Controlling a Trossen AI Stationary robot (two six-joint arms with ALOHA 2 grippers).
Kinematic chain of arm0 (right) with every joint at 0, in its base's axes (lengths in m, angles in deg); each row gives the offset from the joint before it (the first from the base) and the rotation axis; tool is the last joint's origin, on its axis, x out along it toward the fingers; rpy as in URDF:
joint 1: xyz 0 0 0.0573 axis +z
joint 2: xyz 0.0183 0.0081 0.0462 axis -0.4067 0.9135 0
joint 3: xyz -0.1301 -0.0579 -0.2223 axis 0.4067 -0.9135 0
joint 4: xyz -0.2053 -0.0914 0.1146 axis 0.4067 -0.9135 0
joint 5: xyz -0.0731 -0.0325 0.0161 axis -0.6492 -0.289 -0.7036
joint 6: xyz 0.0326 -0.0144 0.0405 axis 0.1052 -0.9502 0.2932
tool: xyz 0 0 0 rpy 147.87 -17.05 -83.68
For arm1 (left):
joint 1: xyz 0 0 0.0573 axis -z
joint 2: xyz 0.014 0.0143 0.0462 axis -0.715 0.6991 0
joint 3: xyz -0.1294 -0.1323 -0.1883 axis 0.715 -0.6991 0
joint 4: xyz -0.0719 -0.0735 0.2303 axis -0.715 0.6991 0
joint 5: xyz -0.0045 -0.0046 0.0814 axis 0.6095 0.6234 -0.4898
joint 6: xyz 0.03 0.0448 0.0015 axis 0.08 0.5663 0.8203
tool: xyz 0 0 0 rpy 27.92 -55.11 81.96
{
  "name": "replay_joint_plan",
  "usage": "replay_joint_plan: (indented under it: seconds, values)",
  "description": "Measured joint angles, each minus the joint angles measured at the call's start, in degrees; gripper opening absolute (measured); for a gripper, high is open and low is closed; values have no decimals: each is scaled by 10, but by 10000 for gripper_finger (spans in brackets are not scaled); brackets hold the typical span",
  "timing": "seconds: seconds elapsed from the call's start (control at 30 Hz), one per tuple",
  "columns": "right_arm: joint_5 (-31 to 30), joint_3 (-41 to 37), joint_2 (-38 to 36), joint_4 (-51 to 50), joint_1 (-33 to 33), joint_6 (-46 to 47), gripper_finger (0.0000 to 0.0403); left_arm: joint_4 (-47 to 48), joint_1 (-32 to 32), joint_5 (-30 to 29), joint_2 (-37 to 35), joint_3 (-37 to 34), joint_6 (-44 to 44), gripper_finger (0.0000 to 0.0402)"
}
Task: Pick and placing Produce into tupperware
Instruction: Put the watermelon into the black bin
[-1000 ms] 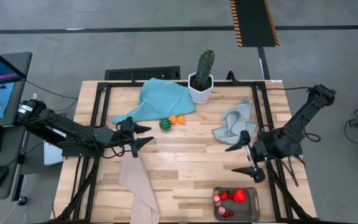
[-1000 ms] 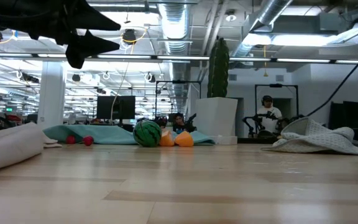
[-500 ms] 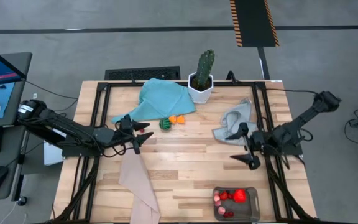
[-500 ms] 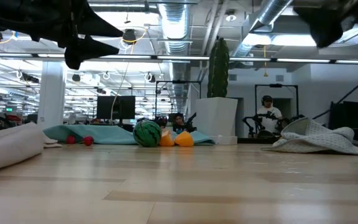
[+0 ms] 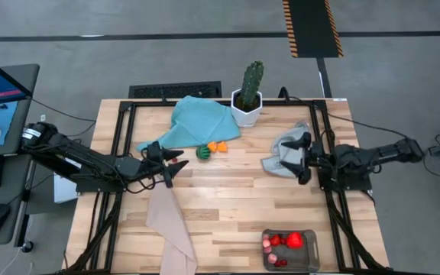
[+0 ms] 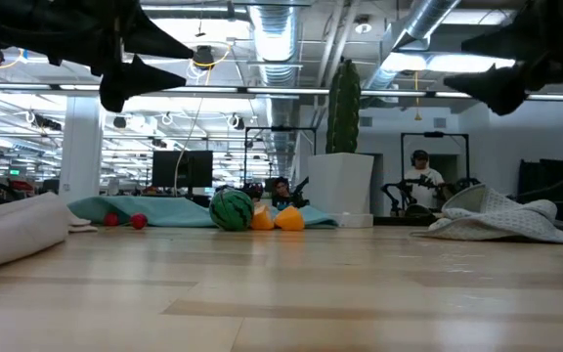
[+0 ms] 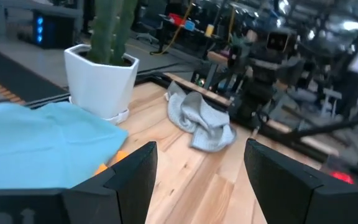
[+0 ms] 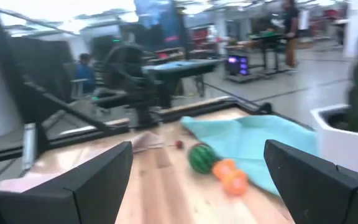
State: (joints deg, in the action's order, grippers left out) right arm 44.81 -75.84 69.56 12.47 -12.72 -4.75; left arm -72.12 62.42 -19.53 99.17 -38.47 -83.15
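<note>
From overhead I have the left gripper (image 5: 176, 165) hanging above the left middle of the table (image 5: 228, 195), its fingers parted with nothing between them, pointed toward the centre, just short of the teal cloth (image 5: 198, 121). My right gripper (image 5: 304, 158) sits over the grey cloth (image 5: 289, 150) on the right side, jaws spread wide and empty, aimed leftward across the boards. The tupperware (image 5: 289, 248) is at the near edge of the table toward the right, well apart from both grippers, and I can see several red and pink pieces of produce (image 5: 285, 241) inside it. More produce lies out on the wood: a green striped ball (image 5: 202, 152) touching the edge of the teal cloth, with two orange pieces (image 5: 218, 146) just beside it. From table height I also make out two small red pieces (image 6: 125, 221) lying against the teal cloth, left of the striped ball. The cactus (image 5: 250, 81) in its white pot (image 5: 246, 110) stands at the far edge, next to the teal cloth. A beige cloth (image 5: 169, 228) runs down toward the near left edge, below my left gripper
</note>
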Motion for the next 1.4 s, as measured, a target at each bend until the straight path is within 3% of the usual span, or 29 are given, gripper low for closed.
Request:
replay_joint_plan:
  seconds: [0.17, 0.33, 0.5, 0.97, 1.2, 1.4]
  values:
    - [0, 0, -26, -34, -36, 37, 385, -2, 0, -1, 19, 0, -75, 230]
    - [0, 0, -25, -34, -49, 48, 386, -20, -10, -45, 48, 3, -67, 230]
    - [0, 0, -25, -34, -50, 48, 386, 9, -29, -51, 71, 24, -89, 230]
    - [0, 0, -25, -33, -51, 48, 386, 237, -49, -78, 182, 141, -214, 230]
    - [0, 0, -25, -33, -50, 48, 386, 354, -53, -90, 264, 220, -354, 230]
    - [0, 0, -25, -33, -51, 48, 386, 423, -53, -73, 281, 263, -503, 229]
